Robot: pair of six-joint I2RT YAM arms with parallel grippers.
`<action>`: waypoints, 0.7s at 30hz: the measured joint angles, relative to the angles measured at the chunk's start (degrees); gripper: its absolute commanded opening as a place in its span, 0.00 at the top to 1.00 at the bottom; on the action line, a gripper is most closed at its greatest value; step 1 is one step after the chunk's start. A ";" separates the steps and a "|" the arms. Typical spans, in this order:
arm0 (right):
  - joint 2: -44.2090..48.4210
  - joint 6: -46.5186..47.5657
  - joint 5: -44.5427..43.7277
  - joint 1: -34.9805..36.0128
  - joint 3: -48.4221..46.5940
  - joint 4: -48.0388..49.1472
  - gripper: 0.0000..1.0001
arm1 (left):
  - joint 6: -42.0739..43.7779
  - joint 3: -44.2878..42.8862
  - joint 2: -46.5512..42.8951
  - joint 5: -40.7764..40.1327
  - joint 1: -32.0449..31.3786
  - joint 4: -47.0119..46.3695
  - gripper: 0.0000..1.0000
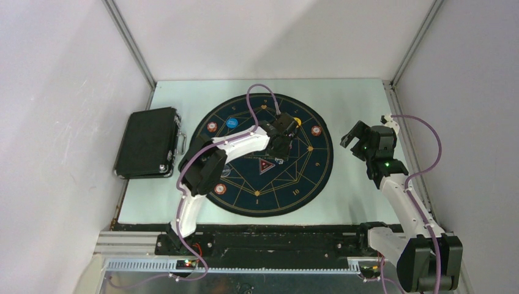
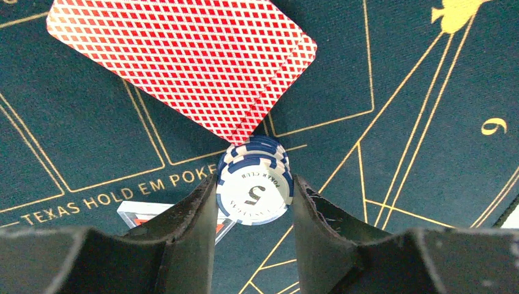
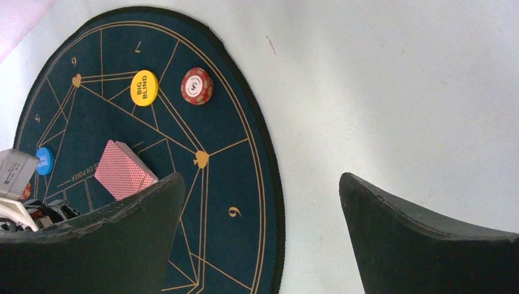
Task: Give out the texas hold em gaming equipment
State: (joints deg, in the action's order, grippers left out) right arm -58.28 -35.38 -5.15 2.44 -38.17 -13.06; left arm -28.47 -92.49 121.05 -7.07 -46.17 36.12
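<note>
Dark mat (image 1: pixel 306 177), pale counter (image 1: pixel 355 104): left pincer (image 2: pixel 254 180) pinches a chip stack (image 2: pixel 254 197), probably for moving; right pincer (image 3: pixel 262 179) hangs spread, unneeded.

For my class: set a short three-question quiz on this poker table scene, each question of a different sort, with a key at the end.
1. Fill in the gap: the yellow chip reads "BIG ____".
2. True or false: the right gripper is shut.
3. What does the left gripper clamp? A) the yellow chip B) a chip stack C) nothing

Key: 1. BLIND. 2. False, its jaws stand wide open. 3. B.
</note>
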 measured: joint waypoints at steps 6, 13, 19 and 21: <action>0.00 0.00 0.00 -0.07 0.00 -0.02 0.00 | 0.00 0.00 -1.27 0.04 -0.04 -0.46 0.92; 0.00 0.00 -0.02 -0.09 0.00 -0.02 0.00 | 0.00 0.00 -1.81 -0.13 -0.09 -0.26 0.64; -0.04 0.00 -0.02 -0.24 0.00 -0.02 0.00 | 0.02 0.00 -1.81 -0.24 -0.11 0.46 0.57; -0.11 0.00 0.00 -0.28 0.00 -0.02 0.00 | 0.02 0.00 -1.79 -0.20 -0.09 0.48 0.57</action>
State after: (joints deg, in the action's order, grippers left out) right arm -58.39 -35.38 -5.15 2.15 -38.17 -13.08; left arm -28.45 -92.49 119.26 -7.27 -46.26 36.60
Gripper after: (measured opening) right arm 0.994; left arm 0.460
